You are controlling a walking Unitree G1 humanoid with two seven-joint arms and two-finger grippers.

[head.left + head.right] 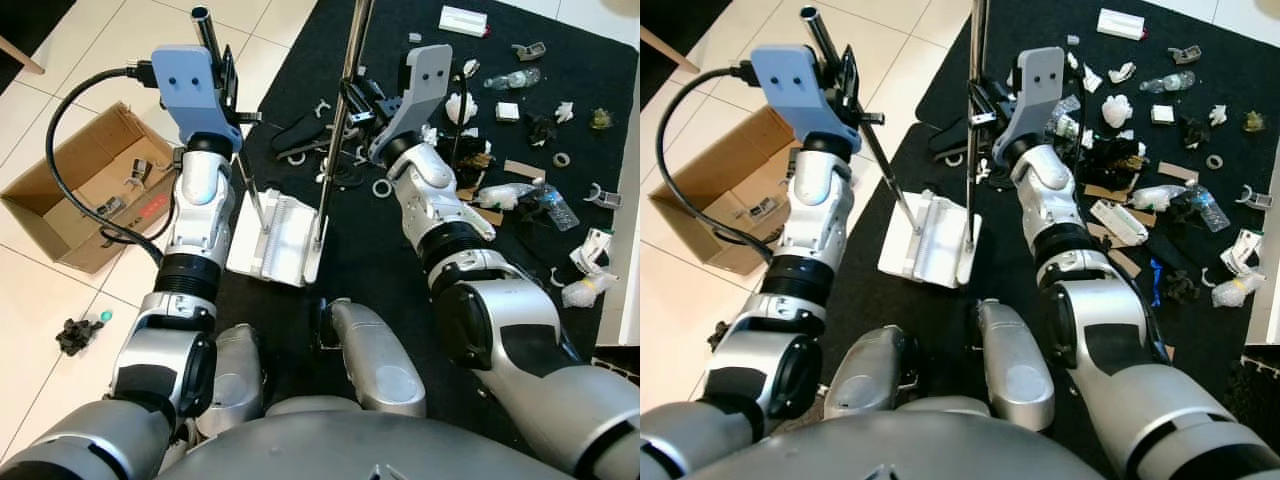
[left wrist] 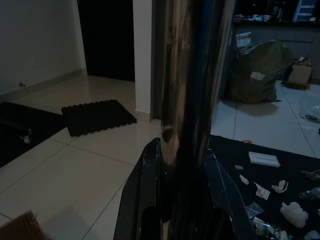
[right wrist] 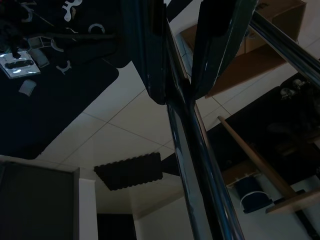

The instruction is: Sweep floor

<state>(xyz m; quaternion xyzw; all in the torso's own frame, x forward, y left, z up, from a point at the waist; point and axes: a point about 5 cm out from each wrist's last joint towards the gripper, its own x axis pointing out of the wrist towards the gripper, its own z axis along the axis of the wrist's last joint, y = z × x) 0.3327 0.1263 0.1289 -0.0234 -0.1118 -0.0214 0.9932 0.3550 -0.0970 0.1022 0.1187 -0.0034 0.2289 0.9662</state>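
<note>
Broom pole (image 1: 352, 60) clamped in right gripper (image 3: 181, 82) fingers; left gripper (image 2: 182, 165) pinches dustpan handle (image 1: 215, 60).

Shiny silver arms with black ribbed joint bands, light blue-grey wrist housings up top, and a thick black cable (image 1: 70, 190) looping off the left one. Long black fingers (image 2: 145, 195).

The broom pole (image 1: 352, 60) runs off the top edge, so its upper end is cut off. The dustpan handle (image 1: 825, 35) gets half buried behind the left gripper (image 1: 222, 75). Litter on the black rug (image 1: 380, 260) is mostly too small to tell apart, and the cardboard box (image 1: 70, 190) contents are just a blur.
</note>
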